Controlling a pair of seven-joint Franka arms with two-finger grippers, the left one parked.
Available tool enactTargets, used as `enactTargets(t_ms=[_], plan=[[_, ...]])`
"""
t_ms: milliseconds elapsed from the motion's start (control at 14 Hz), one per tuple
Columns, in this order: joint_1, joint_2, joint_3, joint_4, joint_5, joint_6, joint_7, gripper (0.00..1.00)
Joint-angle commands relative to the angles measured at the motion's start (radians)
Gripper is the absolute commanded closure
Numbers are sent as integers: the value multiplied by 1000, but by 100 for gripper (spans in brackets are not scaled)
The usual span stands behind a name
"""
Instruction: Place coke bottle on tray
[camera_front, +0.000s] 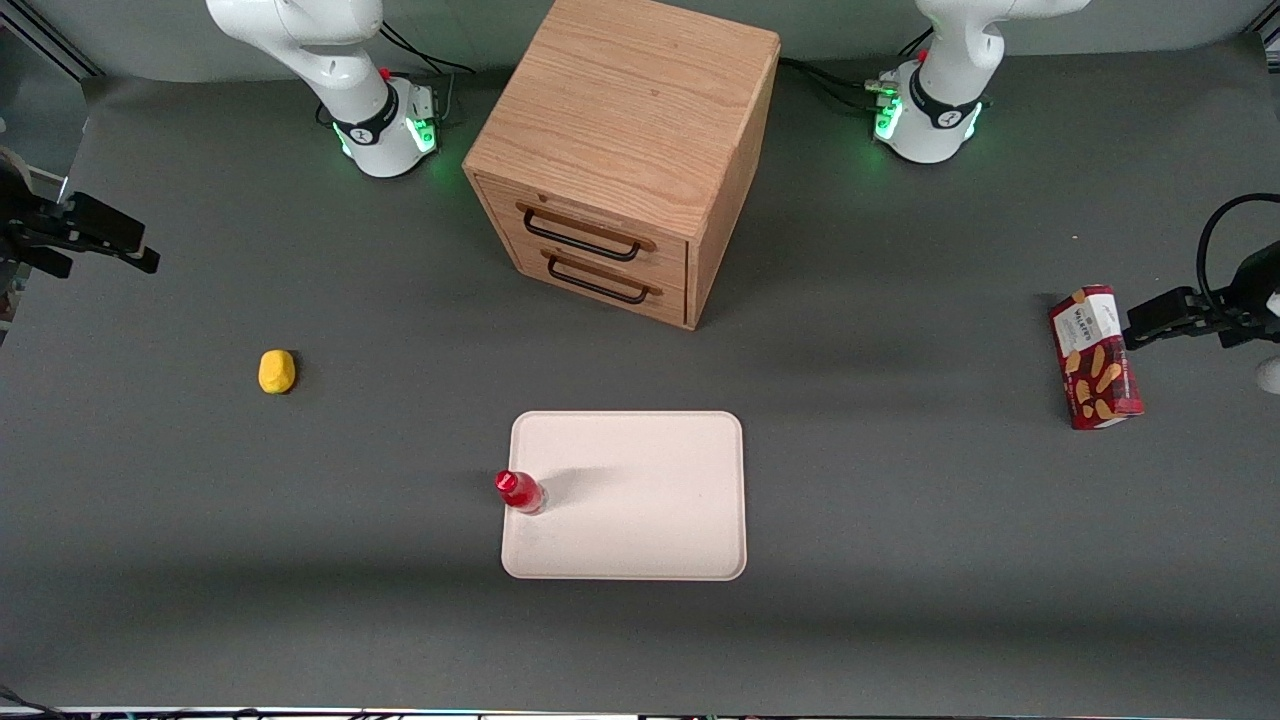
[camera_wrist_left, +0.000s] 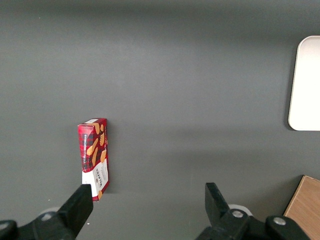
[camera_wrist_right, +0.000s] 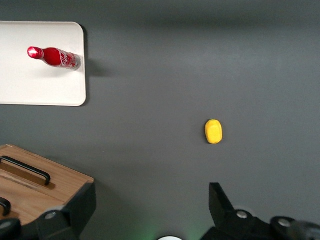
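The coke bottle (camera_front: 520, 491) is a small slim red bottle with a red cap. It stands upright on the pale cream-pink tray (camera_front: 640, 520), close to the tray's rim toward the working arm's end. It also shows on the tray (camera_wrist_right: 30, 85) in the right wrist view (camera_wrist_right: 56, 57). My gripper (camera_front: 135, 252) is high above the table at the working arm's end, far from the bottle and tray. It is open and empty (camera_wrist_right: 150, 197), with its two black fingers (camera_wrist_right: 220, 200) wide apart.
A wooden drawer cabinet (camera_front: 625, 150) with two black handles stands farther from the front camera than the tray. A small yellow object (camera_front: 276, 371) lies toward the working arm's end. A red snack box (camera_front: 1094, 357) lies toward the parked arm's end.
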Motion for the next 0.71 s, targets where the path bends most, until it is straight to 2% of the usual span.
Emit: enactTargets(t_ms=[0,286,643], plan=[[-5,-32,-7,-65,-9,41,-33,0],[106,-57,-162,-153,-9,131,-61,0],[61,-65,-146,-194,-11,174,-110,0]])
